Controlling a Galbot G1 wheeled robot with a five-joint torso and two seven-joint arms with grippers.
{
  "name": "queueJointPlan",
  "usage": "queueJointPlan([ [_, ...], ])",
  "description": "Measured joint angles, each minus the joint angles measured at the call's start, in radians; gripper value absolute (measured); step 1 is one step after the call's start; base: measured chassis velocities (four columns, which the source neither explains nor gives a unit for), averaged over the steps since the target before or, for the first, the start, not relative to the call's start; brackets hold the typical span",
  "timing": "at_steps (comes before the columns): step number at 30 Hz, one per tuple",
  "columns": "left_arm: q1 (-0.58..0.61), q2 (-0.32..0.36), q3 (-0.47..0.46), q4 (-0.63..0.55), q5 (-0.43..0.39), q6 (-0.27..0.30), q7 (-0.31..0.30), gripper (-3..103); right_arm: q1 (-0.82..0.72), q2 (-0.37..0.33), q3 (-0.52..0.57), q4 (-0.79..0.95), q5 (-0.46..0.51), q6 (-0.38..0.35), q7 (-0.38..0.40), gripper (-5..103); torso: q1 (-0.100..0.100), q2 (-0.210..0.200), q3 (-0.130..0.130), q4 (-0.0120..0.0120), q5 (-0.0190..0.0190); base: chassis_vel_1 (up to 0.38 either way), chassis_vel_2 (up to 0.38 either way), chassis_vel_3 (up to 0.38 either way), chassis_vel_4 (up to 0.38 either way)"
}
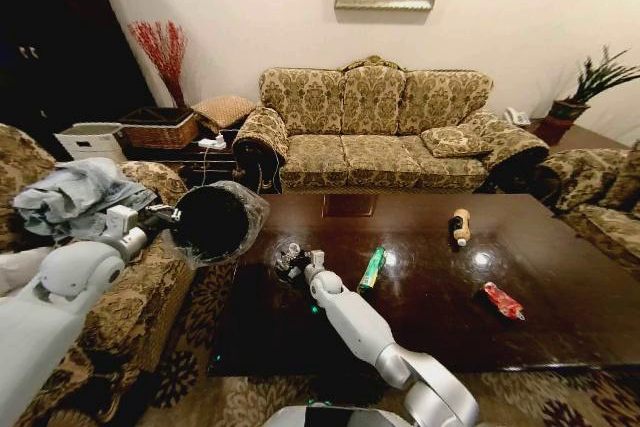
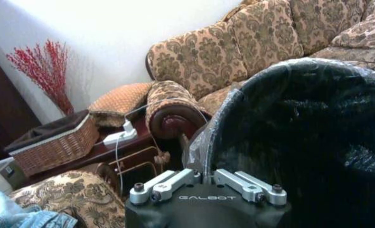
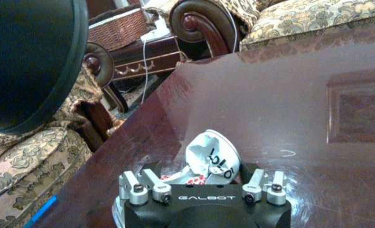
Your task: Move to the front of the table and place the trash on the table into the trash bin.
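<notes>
The left gripper (image 1: 172,215) is holding the small round black trash bin (image 1: 214,220) with its crinkly clear liner tipped on its side, off the left edge of the large dark brown glossy wooden table (image 1: 560,317), its fingers closed on the bin's rim (image 2: 208,176). The right gripper (image 1: 295,264) is sitting near the table's left edge, its jaws spread around the crumpled silver-white wrapper (image 3: 211,159), which is lying on the wood. 3 other bits are lying on the table: a green tube-like wrapper (image 1: 372,268) near the centre, a small brown-orange bottle (image 1: 460,226) toward the far edge, and a red wrapper (image 1: 503,300) nearer the right edge.
</notes>
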Motion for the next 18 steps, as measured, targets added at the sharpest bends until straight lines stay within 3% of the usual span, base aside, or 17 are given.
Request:
queueJointPlan([
  [9, -0.003, 0.001, 0.004, 0.002, -0.001, -0.001, -0.001, 0, -0.028, 0.0, 0.029, 0.047, -0.017, -0.003, -0.004, 77, 0.0, 0.0, 0.0, 0.0001, -0.0001, 0.0, 0.0, 0.0, 0.0],
  [13, -0.01, 0.009, 0.01, 0.009, -0.001, -0.007, -0.006, 0, -0.092, 0.0, 0.062, 0.196, -0.002, -0.03, 0.012, 77, 0.0, 0.0, 0.0, 0.0, -0.0002, 0.0, 0.0, 0.0, 0.0],
  [16, -0.028, 0.022, 0.019, 0.024, -0.002, -0.01, -0.012, 0, -0.216, 0.0, 0.085, 0.481, 0.001, -0.069, 0.037, 77, 0.0, 0.0, 0.0, 0.0, 0.0, 0.0, 0.0, 0.0, 0.0],
  [18, -0.031, 0.024, 0.02, 0.028, -0.001, -0.01, -0.015, 0, -0.246, 0.0, 0.094, 0.553, 0.0, -0.075, 0.041, 77, 0.0, 0.0, 0.0, 0.0, 0.0, 0.0, 0.0, 0.0, 0.0],
])
